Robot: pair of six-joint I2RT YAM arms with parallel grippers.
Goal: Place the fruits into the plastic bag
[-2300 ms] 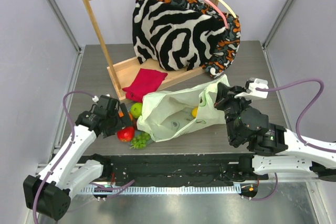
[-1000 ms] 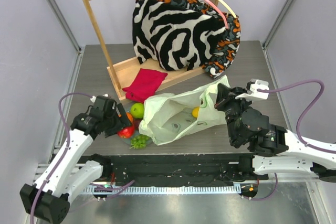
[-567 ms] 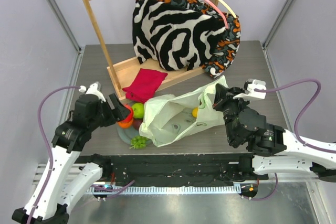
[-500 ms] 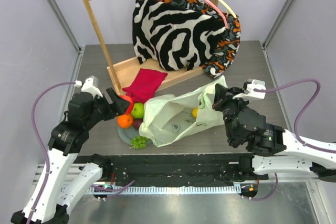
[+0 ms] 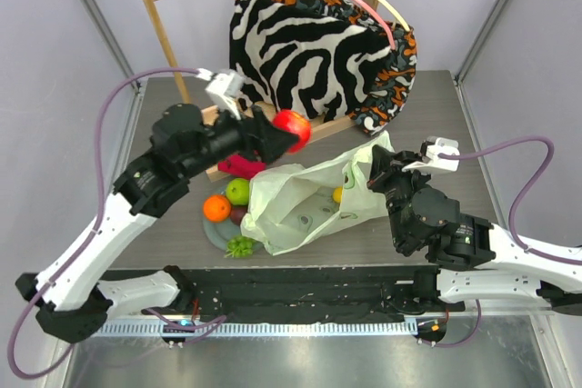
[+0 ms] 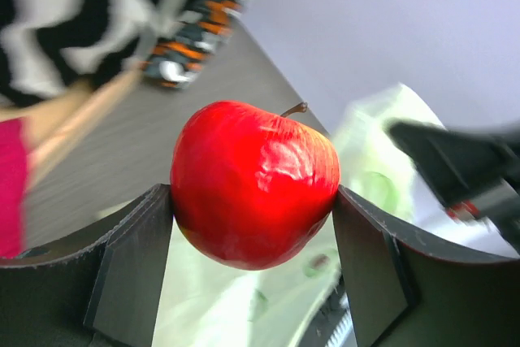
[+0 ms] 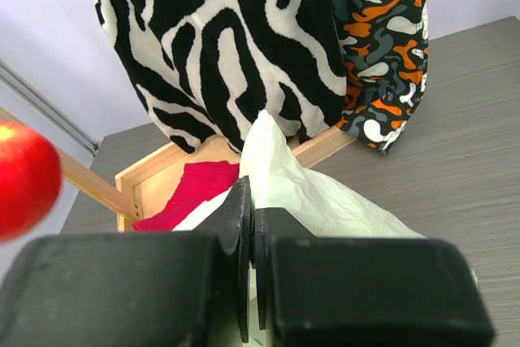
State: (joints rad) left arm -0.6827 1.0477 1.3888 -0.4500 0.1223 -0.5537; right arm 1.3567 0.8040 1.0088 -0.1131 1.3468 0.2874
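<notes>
My left gripper [image 5: 284, 131] is shut on the red apple [image 5: 292, 124], held high in the air above the open plastic bag [image 5: 305, 203]; in the left wrist view the apple [image 6: 254, 185] sits between both fingers [image 6: 370, 270]. My right gripper [image 5: 380, 167] is shut on the bag's upper edge [image 7: 280, 170] and holds it up. A yellow fruit [image 5: 337, 194] lies inside the bag. An orange [image 5: 216, 208], a green apple [image 5: 237, 191], a dark plum [image 5: 237, 214] and green grapes [image 5: 242, 245] rest on the grey plate [image 5: 215, 234] left of the bag.
A wooden rack [image 5: 177, 61] at the back carries zebra-striped fabric [image 5: 305, 52] and a patterned garment. A red cloth [image 5: 238, 166] lies on the rack's base, partly behind my left arm. Grey walls stand on both sides.
My left gripper took the red apple from the plate, lifted it and swung it right and back to above the bag. The right gripper kept holding the bag's edge.
</notes>
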